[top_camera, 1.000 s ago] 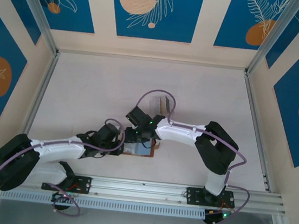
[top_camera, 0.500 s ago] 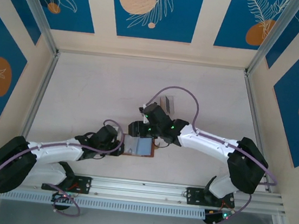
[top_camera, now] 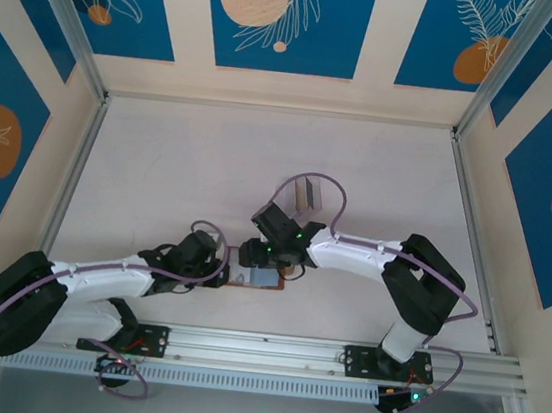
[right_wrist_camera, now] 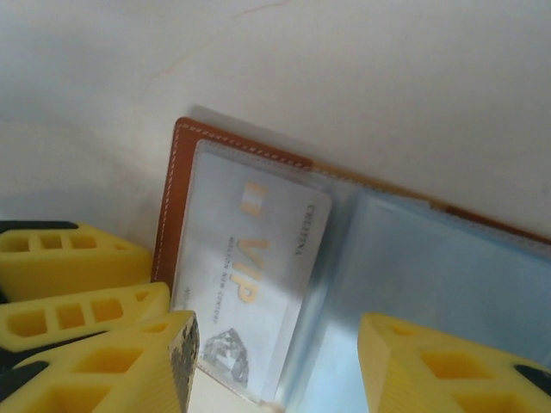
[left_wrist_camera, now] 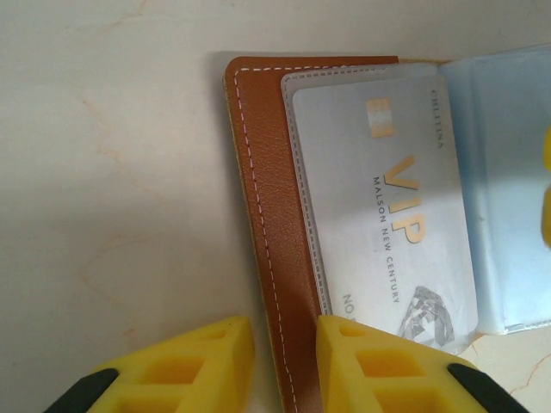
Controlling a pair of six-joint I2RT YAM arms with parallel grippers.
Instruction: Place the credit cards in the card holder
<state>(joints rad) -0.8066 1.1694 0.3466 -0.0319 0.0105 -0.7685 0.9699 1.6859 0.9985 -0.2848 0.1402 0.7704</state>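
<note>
The brown card holder lies open on the table, pale blue sleeves up. A silver VIP credit card sits inside its left sleeve, also seen from the right wrist. My left gripper is open by a narrow gap and straddles the holder's stitched brown edge. Its right finger lies over the sleeve's corner, and bare table shows beside the left one. My right gripper hovers open and wide above the sleeves, with nothing between its fingers. In the top view the two grippers meet over the holder, left and right.
A small clear stand with something tan in it stands behind the holder, mid-table. The right arm's lilac cable loops over it. Metal rails border the pale tabletop, with open surface to the left and at the back.
The right arm swung away to the right, then came back over the holder, with its jaws now wider. The left gripper stayed at the holder's left edge and eased open slightly.
</note>
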